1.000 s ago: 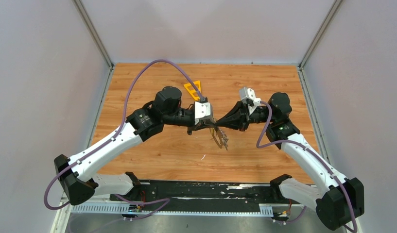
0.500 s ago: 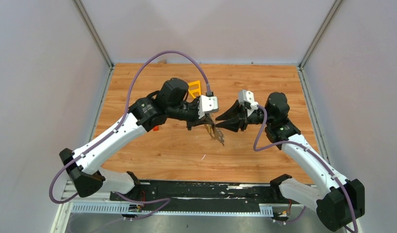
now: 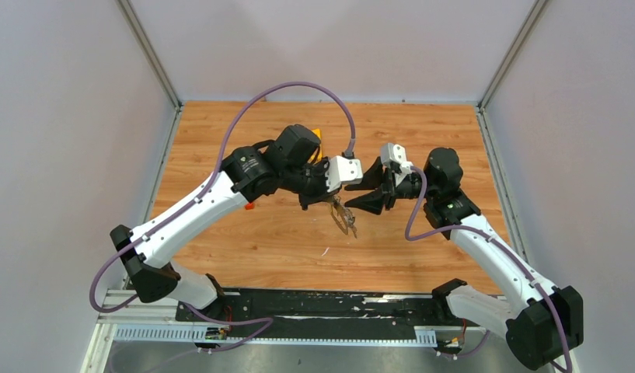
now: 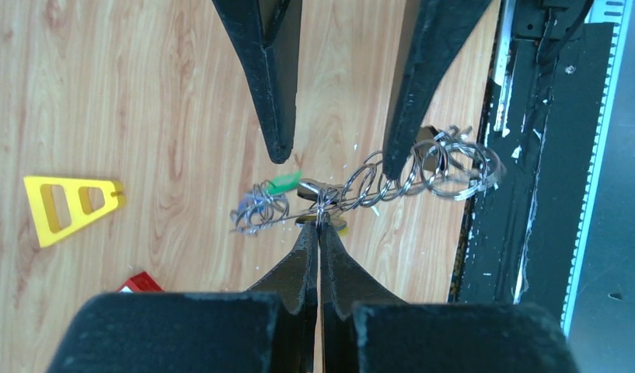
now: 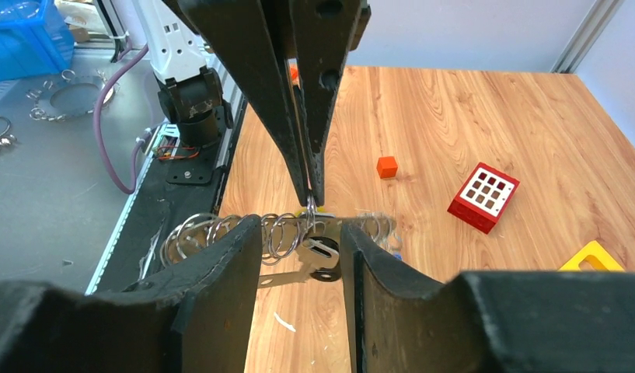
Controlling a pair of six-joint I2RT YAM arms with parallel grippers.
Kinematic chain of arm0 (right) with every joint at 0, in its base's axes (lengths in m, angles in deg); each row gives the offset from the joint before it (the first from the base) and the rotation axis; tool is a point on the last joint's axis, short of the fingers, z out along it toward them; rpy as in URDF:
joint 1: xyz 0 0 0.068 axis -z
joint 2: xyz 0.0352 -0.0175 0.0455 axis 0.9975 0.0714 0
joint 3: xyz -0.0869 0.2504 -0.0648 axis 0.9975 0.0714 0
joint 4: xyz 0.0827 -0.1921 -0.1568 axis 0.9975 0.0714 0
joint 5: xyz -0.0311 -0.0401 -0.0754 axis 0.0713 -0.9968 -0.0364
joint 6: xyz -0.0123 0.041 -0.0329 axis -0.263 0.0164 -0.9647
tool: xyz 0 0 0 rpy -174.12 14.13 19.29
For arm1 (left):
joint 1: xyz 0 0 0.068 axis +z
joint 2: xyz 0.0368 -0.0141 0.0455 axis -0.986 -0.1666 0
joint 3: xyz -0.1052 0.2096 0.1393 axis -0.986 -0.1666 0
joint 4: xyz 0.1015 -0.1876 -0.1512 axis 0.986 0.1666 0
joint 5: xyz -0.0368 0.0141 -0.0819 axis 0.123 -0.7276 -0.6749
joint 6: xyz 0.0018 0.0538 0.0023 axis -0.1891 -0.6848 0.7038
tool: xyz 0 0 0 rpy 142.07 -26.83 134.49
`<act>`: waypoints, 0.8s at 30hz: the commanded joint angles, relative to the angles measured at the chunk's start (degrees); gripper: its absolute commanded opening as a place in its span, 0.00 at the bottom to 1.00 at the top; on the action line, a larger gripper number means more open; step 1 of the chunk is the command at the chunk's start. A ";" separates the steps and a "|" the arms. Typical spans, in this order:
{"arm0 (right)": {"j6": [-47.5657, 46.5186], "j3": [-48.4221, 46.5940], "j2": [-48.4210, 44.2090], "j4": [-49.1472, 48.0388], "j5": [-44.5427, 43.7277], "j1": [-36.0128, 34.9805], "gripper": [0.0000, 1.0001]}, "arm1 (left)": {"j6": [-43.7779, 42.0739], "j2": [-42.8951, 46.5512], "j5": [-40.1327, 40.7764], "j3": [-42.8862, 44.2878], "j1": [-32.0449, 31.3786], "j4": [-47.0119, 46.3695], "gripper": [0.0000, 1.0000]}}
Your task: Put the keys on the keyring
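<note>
Above mid table [image 3: 423, 132]: left gripper [image 4: 319, 225] pinched shut on keyring [image 3: 345, 219], right gripper [image 5: 301, 233] part open.
Right fingers [image 4: 271, 116] either side of the hanging bunch, contact unclear. Keyring off the left tips, clear of the wood, coiled rings [image 4: 454, 162] strung along it. On the wood: yellow frame [image 4: 65, 203], red brick [image 5: 483, 196], orange block [image 5: 387, 166]. Keys [image 4: 310, 188] bunched at the pinch, in the air between both grippers; green tag [image 4: 284, 183] just beside.
</note>
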 commanded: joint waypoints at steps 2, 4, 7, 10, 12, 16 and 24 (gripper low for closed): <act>1.46 -1.00 0.90 -3.33 1.16 -1.04 0.42 | 3.12 -1.45 1.87 4.75 -0.65 1.67 0.00; 1.48 -0.97 1.33 -3.54 1.17 -1.46 0.40 | 3.70 -1.82 1.95 5.36 -0.91 1.80 0.00; 1.50 -0.89 1.99 -3.78 1.04 -1.78 0.38 | 4.11 -2.33 1.79 6.09 -1.22 2.03 0.00; 1.74 -1.02 2.47 -4.08 0.69 -1.96 0.35 | 4.28 -2.24 1.22 5.79 -1.53 1.51 0.00; 1.83 -1.07 2.64 -4.09 0.52 -1.98 0.34 | 4.32 -2.04 0.92 5.38 -1.74 1.00 0.00; 1.79 -1.13 2.57 -4.09 0.39 -2.09 0.32 | 4.44 -2.09 0.75 4.71 -2.06 0.46 0.00; 1.73 -1.16 3.01 -3.96 0.07 -2.32 0.26 | 4.83 -2.35 0.63 4.07 -2.27 0.20 0.00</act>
